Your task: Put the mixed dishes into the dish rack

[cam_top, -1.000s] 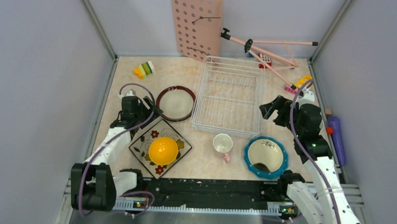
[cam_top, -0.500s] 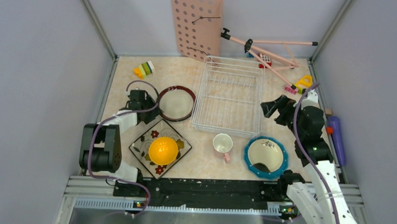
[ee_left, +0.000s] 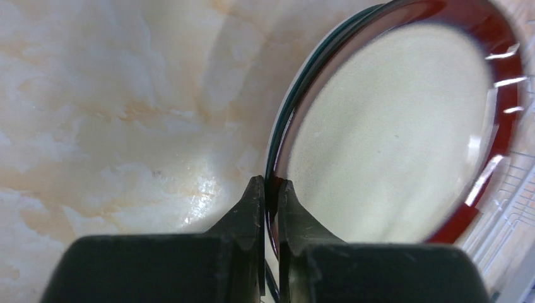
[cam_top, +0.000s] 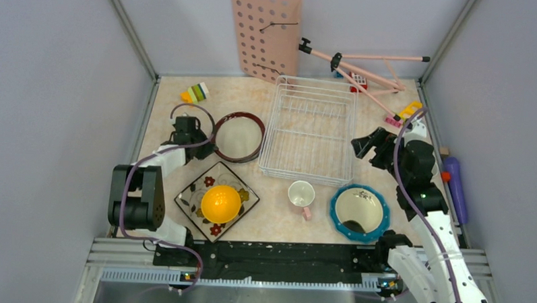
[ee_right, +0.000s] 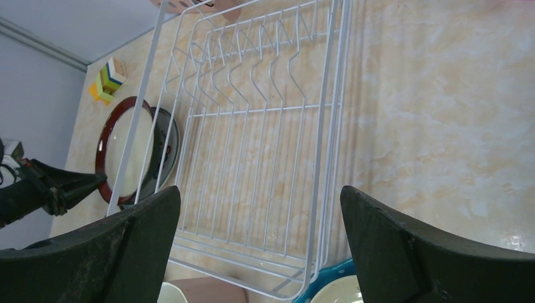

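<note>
My left gripper is shut on the left rim of the brown-rimmed round plate, one finger inside the rim and one outside. The white wire dish rack stands just right of the plate with no dishes in it. My right gripper hovers open at the rack's right side, holding nothing. The yellow-orange bowl sits on the square floral plate. The pink cup and the teal dotted dish lie in front of the rack.
A pink pegboard leans on the back wall beside a folded pink tripod. Toy blocks lie at the back left and far right. A purple object lies along the right edge. Side walls close the table in.
My left arm reached forward to the round plate and its jaws closed on the rim. The right arm shifted only slightly and stays open.
</note>
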